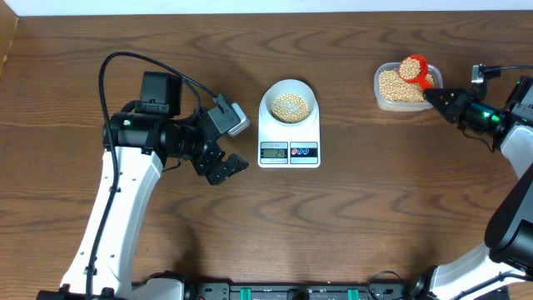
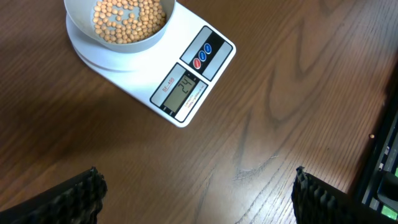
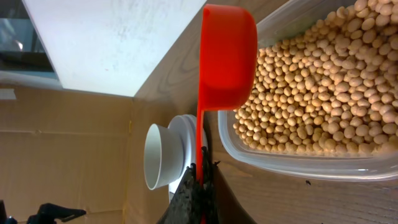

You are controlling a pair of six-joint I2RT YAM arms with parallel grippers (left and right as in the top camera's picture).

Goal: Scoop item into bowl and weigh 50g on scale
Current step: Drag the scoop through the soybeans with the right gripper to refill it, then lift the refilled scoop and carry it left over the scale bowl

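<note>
Firstly, the right fingers (image 3: 186, 200) are pressed together on the thin handle of the red scoop (image 3: 227, 56), which is held over the clear tub (image 3: 298, 163) at the far right of the desk (image 1: 375, 217). From above, the scoop is seen to be filled with beans (image 1: 410, 66). The left fingers (image 2: 74, 198) are spread wide and hold nothing; they are near the scale (image 1: 289, 152), on its left side. The bowl (image 1: 289, 104) stands on the scale and is partly filled. The display seems to show 24, so more beans are probably needed. For this step the scoop should be kept level on the way to the bowl. It should then be tipped slowly, so that the beans are poured little by little and the target is not passed. The bowl should not be pushed.
</note>
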